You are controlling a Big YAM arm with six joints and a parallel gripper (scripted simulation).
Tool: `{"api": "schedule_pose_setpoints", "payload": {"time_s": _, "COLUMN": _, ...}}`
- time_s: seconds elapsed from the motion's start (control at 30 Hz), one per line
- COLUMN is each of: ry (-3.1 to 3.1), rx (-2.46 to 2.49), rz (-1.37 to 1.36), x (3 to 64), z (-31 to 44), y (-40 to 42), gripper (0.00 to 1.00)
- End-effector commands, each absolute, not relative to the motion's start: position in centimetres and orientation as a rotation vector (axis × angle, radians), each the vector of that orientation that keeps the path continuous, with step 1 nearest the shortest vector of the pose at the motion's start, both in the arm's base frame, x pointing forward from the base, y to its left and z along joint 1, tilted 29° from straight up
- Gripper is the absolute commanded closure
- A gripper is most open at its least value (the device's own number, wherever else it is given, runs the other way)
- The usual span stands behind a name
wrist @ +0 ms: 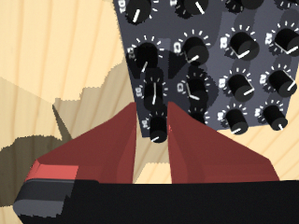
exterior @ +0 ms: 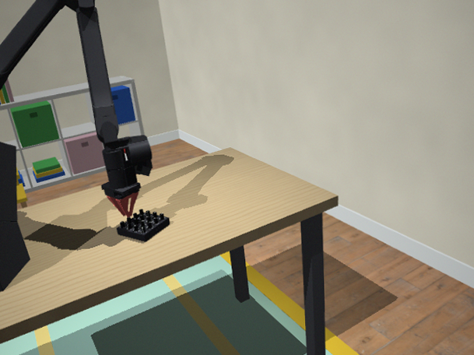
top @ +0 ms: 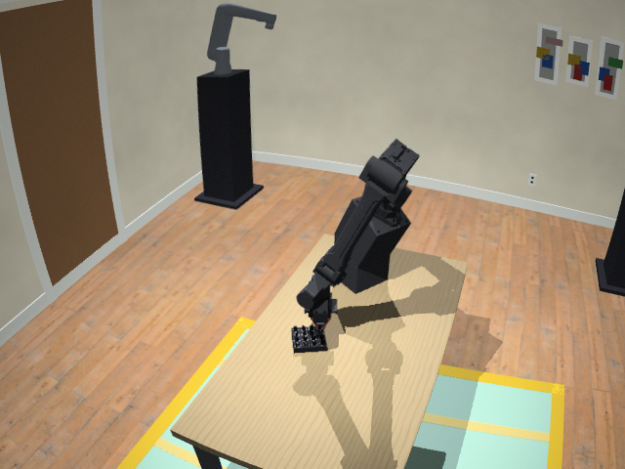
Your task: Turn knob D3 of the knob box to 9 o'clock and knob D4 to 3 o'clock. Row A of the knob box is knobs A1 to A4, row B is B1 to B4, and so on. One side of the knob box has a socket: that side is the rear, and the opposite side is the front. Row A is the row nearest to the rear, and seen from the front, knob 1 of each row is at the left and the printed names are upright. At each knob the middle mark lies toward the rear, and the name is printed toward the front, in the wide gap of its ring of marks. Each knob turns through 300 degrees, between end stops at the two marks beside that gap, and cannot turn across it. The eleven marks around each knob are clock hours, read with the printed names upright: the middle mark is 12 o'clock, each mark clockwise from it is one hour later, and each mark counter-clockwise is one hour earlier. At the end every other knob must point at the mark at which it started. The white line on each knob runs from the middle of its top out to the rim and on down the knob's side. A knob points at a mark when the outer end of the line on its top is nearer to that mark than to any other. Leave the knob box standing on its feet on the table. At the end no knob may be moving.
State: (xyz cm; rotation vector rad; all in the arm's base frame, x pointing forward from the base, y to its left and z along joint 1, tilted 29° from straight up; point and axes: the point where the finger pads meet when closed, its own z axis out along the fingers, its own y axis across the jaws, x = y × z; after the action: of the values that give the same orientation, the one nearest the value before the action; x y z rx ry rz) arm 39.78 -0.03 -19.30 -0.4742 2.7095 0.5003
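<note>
Hand (top: 320, 326) (exterior: 128, 215) (wrist: 151, 111) at the row-D end, slightly open, nothing gripped.
Knob D4 (wrist: 159, 131) showed between the fingertips, probably just below them; knob D3 (wrist: 153, 92) sat next to it. Knob box (top: 309, 348) (exterior: 145, 236) (wrist: 173, 30) lay on the worktop (top: 262, 394) (exterior: 245, 187) (wrist: 61, 42).

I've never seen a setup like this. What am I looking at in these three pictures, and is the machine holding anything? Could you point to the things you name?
The machine is a single black jointed arm (top: 348, 239) (exterior: 96, 63). Its end effector (exterior: 128, 215) (wrist: 151, 111) has two red fingers, a narrow gap apart.

The top picture looks down across the room, the exterior one views the table (top: 252, 404) (exterior: 265, 187) from beside it, and the wrist one looks along the fingers.

On the table is a dark knob box (top: 309, 349) (exterior: 130, 234) (wrist: 212, 28), with rows of small knobs carrying white lines. The fingertips appear just above one edge of it; nothing seems to be held.
</note>
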Motion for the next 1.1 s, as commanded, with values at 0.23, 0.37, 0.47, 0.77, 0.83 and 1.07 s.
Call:
{"api": "schedule_pose_setpoints", "payload": {"time_s": 0.23, "ry": 2.703, "rx": -0.461, "rz": 0.493, "x": 40.37, "z": -19.29, "y": -0.14, "gripper": 0.81}}
{"api": "schedule_pose_setpoints", "payload": {"time_s": 0.37, "ry": 2.703, "rx": -0.461, "rz": 0.493, "x": 40.37, "z": -19.29, "y": -0.14, "gripper": 0.81}}
{"api": "schedule_pose_setpoints", "payload": {"time_s": 0.47, "ry": 2.703, "rx": -0.461, "rz": 0.493, "x": 40.31, "z": -19.35, "y": -0.21, "gripper": 0.81}}
{"api": "schedule_pose_setpoints", "payload": {"time_s": 0.77, "ry": 2.704, "rx": -0.459, "rz": 0.488, "x": 39.54, "z": -19.61, "y": -0.98, "gripper": 0.81}}
{"api": "schedule_pose_setpoints", "payload": {"time_s": 0.83, "ry": 2.706, "rx": -0.468, "rz": 0.492, "x": 39.45, "z": -19.64, "y": -0.68, "gripper": 0.81}}
{"api": "schedule_pose_setpoints", "payload": {"time_s": 1.07, "ry": 2.701, "rx": -0.469, "rz": 0.489, "x": 39.62, "z": -19.44, "y": -0.68, "gripper": 0.81}}
